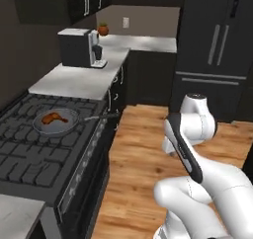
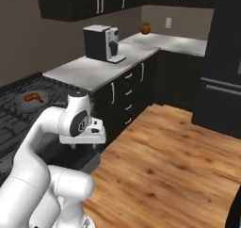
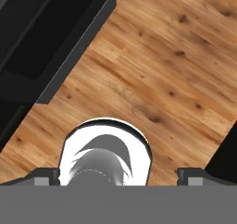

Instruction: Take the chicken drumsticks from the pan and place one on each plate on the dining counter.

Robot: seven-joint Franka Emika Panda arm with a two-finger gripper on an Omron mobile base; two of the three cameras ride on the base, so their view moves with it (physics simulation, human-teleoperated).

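With the task about half done, one reddish-brown chicken drumstick (image 1: 54, 118) lay in the grey pan (image 1: 55, 121) on the black stove (image 1: 29, 149) at my far left, and I judged that another had already reached a plate. My arm (image 2: 44, 128) was folded close over my base, well apart from the pan, with my jaws (image 2: 84, 146) pointing down at the wooden floor (image 3: 152, 70) beside the dark cabinets (image 2: 127, 97). The jaws stood wide apart and held nothing.
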